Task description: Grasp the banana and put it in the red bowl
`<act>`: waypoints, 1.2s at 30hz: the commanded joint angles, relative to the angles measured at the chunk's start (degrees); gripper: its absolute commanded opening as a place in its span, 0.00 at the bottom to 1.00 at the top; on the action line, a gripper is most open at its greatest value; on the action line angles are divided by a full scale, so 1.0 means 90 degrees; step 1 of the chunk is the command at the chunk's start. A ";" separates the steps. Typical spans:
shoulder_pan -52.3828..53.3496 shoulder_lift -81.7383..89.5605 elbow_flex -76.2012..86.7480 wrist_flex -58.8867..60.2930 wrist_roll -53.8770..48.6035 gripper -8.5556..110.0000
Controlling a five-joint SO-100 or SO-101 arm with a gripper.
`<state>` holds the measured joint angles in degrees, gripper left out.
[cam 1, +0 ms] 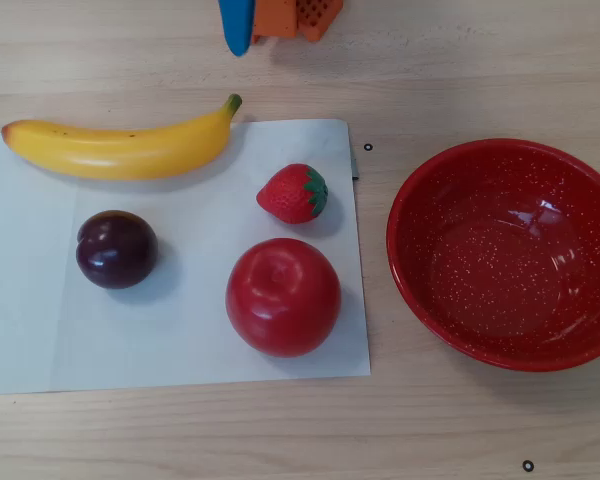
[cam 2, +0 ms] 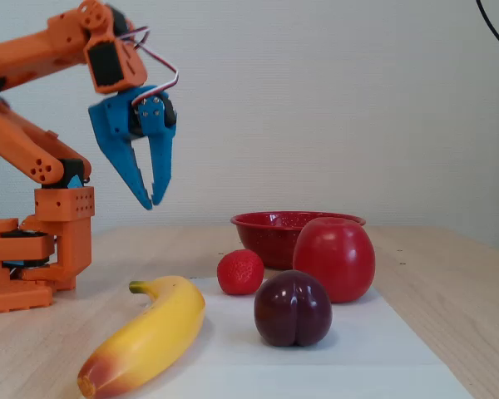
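The banana (cam 1: 120,147) lies along the far edge of a white paper sheet (cam 1: 180,330) in the overhead view, stem pointing right. Nearer on the sheet sit a strawberry (cam 1: 294,193), a dark plum (cam 1: 116,248) and a red apple (cam 1: 283,296). The red bowl (cam 1: 510,255) stands empty on the wooden table (cam 1: 280,430), right of the sheet. The blue gripper (cam 2: 150,199) hangs in the air, jaws nearly together, holding nothing.
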<state>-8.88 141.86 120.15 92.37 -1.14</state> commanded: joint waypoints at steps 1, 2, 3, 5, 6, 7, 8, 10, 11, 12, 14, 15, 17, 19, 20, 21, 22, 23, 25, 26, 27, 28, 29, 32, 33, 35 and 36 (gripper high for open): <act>-0.0264 -0.0537 -0.1162 0.0479 0.0195 0.08; -0.0342 -0.0762 -0.1436 0.0674 0.0234 0.08; -0.0400 -0.0977 -0.1680 0.0840 0.0293 0.08; -0.0566 -0.1426 -0.2158 0.1152 0.0430 0.09; -0.0654 -0.1650 -0.2363 0.1279 0.0547 0.09; -0.0732 -0.1865 -0.2578 0.1396 0.0674 0.09; -0.0830 -0.2061 -0.2803 0.1494 0.0781 0.09; -0.1045 -0.2373 -0.3154 0.1562 0.1035 0.09; -0.1152 -0.2520 -0.3311 0.1572 0.1211 0.09; -0.1270 -0.2666 -0.3447 0.1582 0.1387 0.08; -0.1494 -0.2949 -0.3721 0.1592 0.1797 0.08; -0.1602 -0.3105 -0.3867 0.1602 0.1953 0.08; -0.1836 -0.3369 -0.4111 0.1680 0.2256 0.08; -0.2061 -0.3564 -0.4199 0.1709 0.2598 0.08; -0.2188 -0.3643 -0.4209 0.1729 0.2783 0.08; -0.2295 -0.3721 -0.4209 0.1729 0.2930 0.08; -0.2402 -0.3799 -0.4189 0.1738 0.3066 0.09; -0.2500 -0.3877 -0.4170 0.1738 0.3193 0.09; -0.2686 -0.4023 -0.4131 0.1719 0.3389 0.08; -0.2764 -0.4092 -0.4082 0.1699 0.3486 0.08; -0.2842 -0.4150 -0.4043 0.1650 0.3564 0.08; -0.2910 -0.4209 -0.4004 0.1611 0.3643 0.08; -0.2969 -0.4258 -0.3975 0.1553 0.3730 0.08; -0.3135 -0.4424 -0.3809 0.1338 0.4033 0.09; -0.3184 -0.4453 -0.3740 0.1240 0.4141 0.09; -0.3271 -0.4502 -0.3555 0.0986 0.4346 0.10; -0.3311 -0.4512 -0.3447 0.0820 0.4434 0.10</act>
<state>-36.74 98.79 90.18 101.69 36.56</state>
